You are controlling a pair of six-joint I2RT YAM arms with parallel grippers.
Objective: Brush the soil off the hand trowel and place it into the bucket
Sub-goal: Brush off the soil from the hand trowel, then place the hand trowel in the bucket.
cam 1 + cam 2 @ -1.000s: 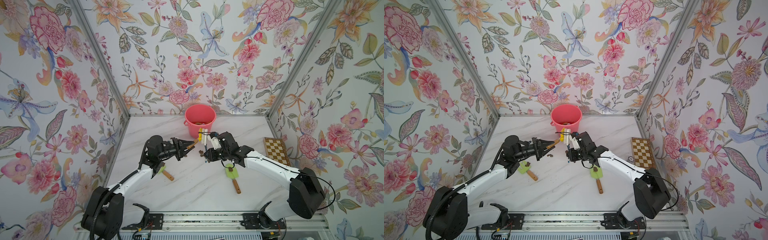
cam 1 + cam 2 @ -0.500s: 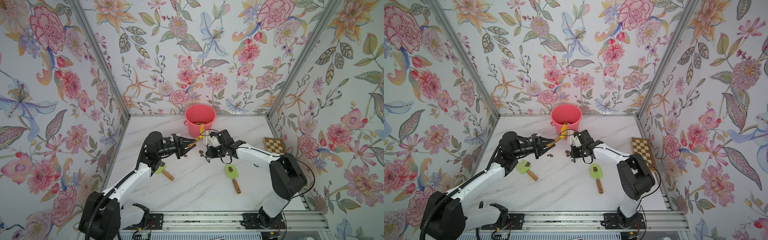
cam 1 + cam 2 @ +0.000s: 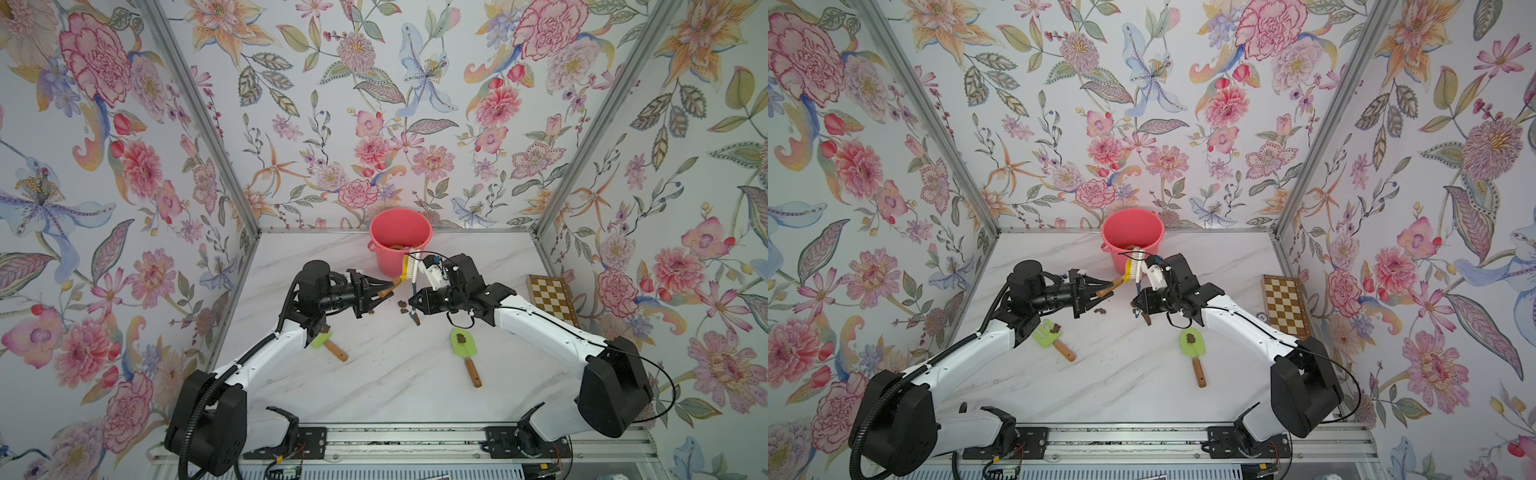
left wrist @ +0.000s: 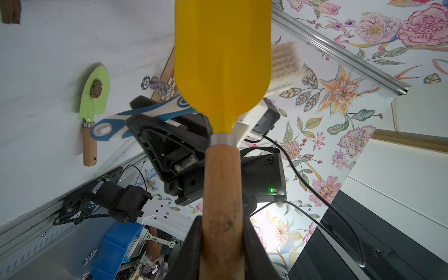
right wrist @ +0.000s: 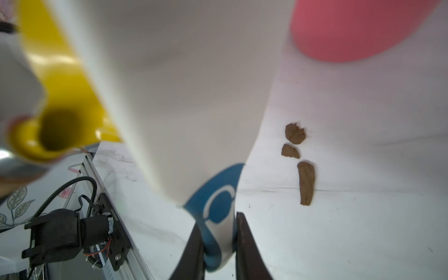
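Observation:
My left gripper is shut on the wooden handle of a yellow hand trowel, held above the table just in front of the bucket. My right gripper is shut on the blue-and-white handle of a brush. Its bristles sit against the far side of the yellow blade. Lumps of soil lie on the table under the two grippers. Something brown lies inside the coral-pink bucket.
A green trowel carrying a soil lump lies on the table to the right of centre. A green fork-like tool with soil lies by my left forearm. A chessboard lies at the right wall, with poker chips beside it.
My right arm's elbow swung inward and back out while the brush stayed at the yellow blade. The left gripper kept the trowel almost in place, drifting slightly towards the bucket.

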